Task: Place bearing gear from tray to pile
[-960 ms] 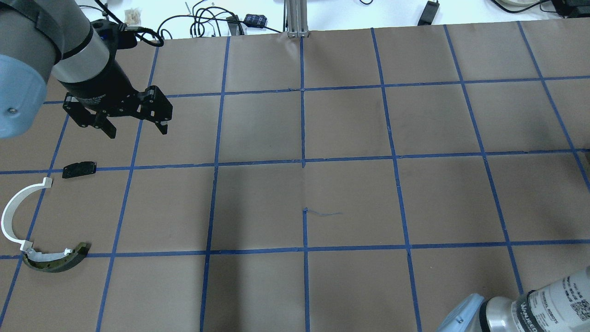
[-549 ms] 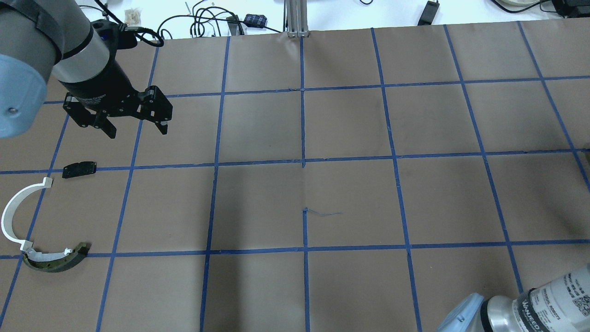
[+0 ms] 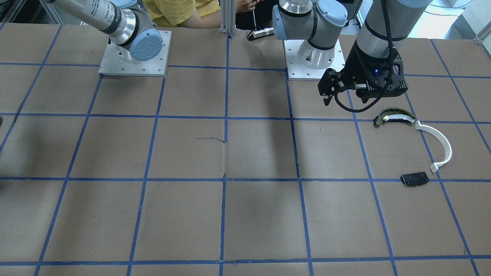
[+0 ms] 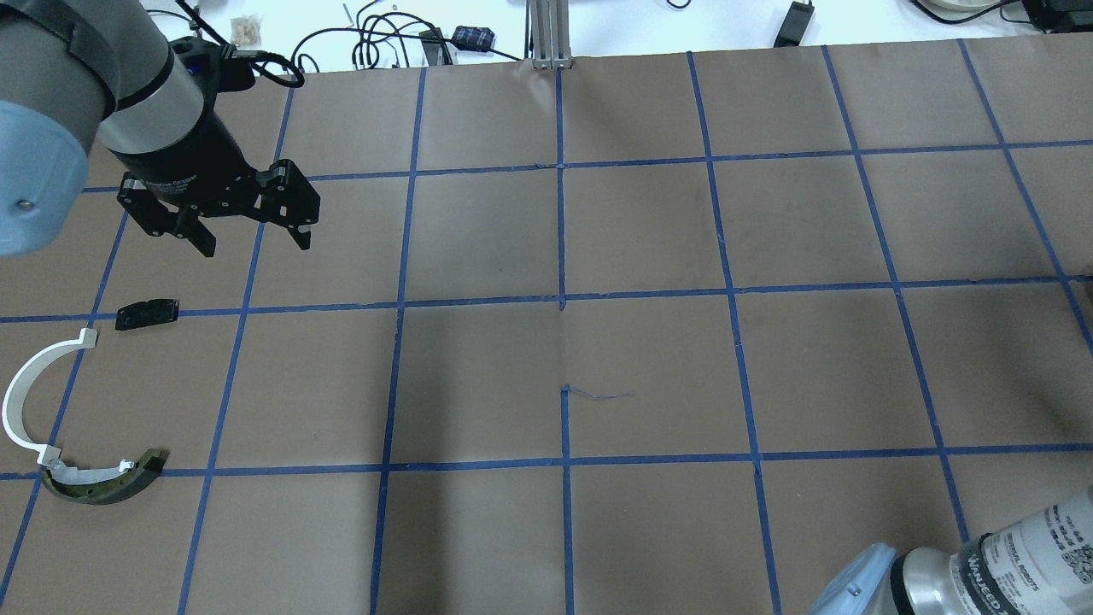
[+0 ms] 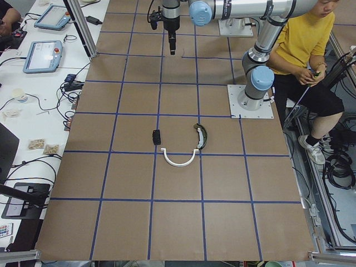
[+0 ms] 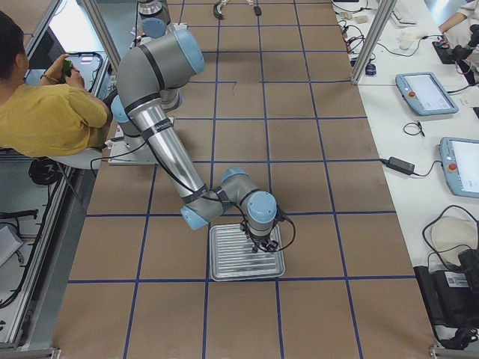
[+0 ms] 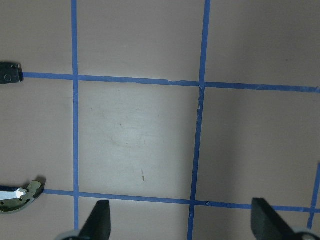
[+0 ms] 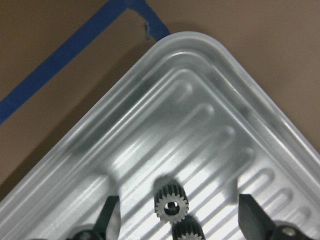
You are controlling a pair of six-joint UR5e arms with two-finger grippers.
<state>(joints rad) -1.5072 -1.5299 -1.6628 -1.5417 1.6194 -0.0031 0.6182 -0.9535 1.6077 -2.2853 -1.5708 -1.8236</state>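
A small dark bearing gear [image 8: 170, 205] lies on the ribbed metal tray [image 8: 210, 115], with a second gear [image 8: 186, 231] touching it below. My right gripper [image 8: 180, 217] is open just above the tray, one finger on each side of the gear. The exterior right view shows it over the tray [image 6: 224, 271]. The pile is a white arc [image 4: 34, 393], an olive-edged curved piece [image 4: 107, 480] and a black plate [image 4: 147, 313]. My left gripper [image 4: 256, 243] is open and empty, hovering beyond the pile.
The brown table is marked with a blue tape grid. Cables and small devices [image 4: 472, 36] lie past its far edge. A metal post [image 4: 546, 34] stands at the far middle. A person in yellow [image 6: 52, 112] sits behind the robot bases.
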